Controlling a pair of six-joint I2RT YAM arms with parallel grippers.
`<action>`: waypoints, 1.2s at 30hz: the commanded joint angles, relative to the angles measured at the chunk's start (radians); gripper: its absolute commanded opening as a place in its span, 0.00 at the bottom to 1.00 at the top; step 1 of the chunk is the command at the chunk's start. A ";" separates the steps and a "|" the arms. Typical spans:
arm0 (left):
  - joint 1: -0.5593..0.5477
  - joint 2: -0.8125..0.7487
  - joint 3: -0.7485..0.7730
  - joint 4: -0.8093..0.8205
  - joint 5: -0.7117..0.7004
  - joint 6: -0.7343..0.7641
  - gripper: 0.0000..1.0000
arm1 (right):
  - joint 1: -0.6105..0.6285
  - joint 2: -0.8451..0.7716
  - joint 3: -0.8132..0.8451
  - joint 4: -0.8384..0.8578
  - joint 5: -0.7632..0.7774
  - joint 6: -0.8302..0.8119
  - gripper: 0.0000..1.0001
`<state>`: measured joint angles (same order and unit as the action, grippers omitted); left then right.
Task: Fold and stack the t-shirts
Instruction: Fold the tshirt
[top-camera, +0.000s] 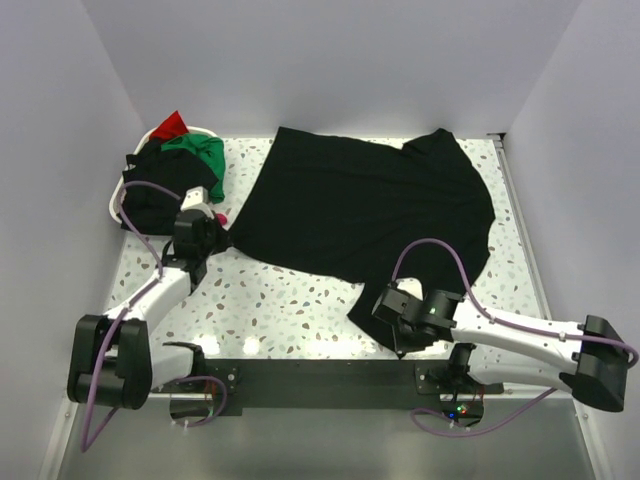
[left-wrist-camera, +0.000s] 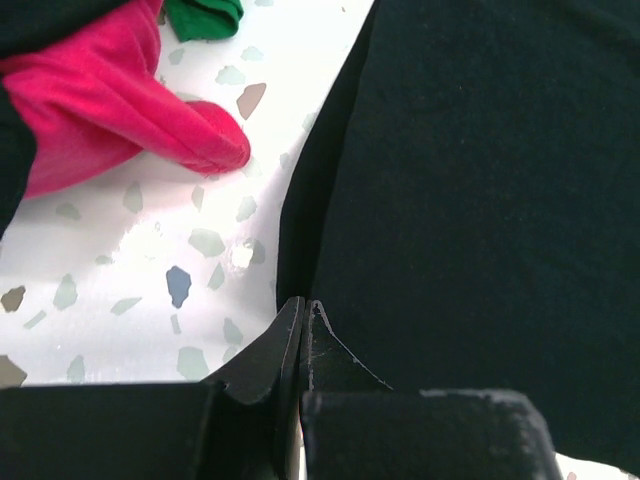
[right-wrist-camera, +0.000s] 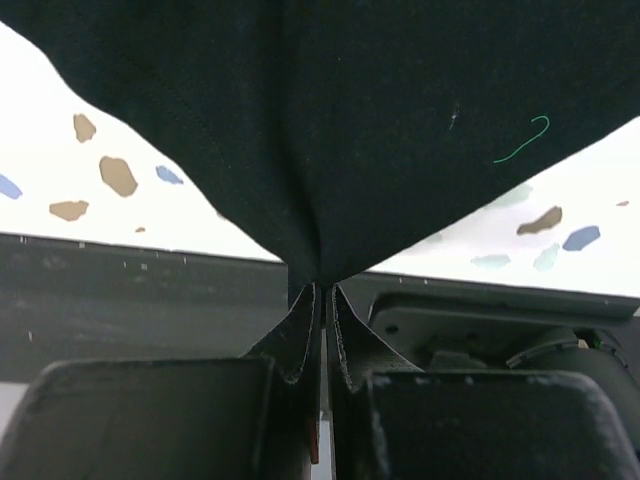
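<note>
A black t-shirt (top-camera: 370, 205) lies spread across the speckled table (top-camera: 290, 300). My left gripper (top-camera: 218, 238) is shut on its left corner, and the cloth is drawn to a point there. In the left wrist view the shut left gripper (left-wrist-camera: 303, 305) meets the black t-shirt (left-wrist-camera: 480, 200) at its edge. My right gripper (top-camera: 388, 308) is shut on the shirt's near corner above the table's front edge. The right wrist view shows the black t-shirt (right-wrist-camera: 350, 120) gathered into the shut right gripper (right-wrist-camera: 322, 288) and hanging in folds.
A white basket (top-camera: 204, 130) at the back left holds black, green (top-camera: 200, 152) and red (top-camera: 172, 126) shirts. Beside the left gripper lies a pink shirt (left-wrist-camera: 100, 110), with a green one (left-wrist-camera: 205, 18) beyond it. The black mounting plate (top-camera: 320, 372) runs along the near edge. Walls enclose the table.
</note>
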<state>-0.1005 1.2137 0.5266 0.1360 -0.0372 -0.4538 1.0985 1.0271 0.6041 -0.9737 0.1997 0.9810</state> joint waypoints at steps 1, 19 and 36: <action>-0.007 -0.040 -0.019 -0.009 -0.030 -0.017 0.00 | 0.024 -0.059 -0.006 -0.085 0.027 0.051 0.00; -0.011 0.144 0.127 0.086 0.092 -0.002 0.00 | -0.078 0.028 0.290 -0.016 0.363 -0.139 0.00; -0.011 0.490 0.498 0.085 0.161 0.012 0.00 | -0.609 0.344 0.526 0.313 0.248 -0.485 0.00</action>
<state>-0.1078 1.6802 0.9421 0.1780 0.1043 -0.4534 0.5465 1.3361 1.0634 -0.7265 0.4526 0.5686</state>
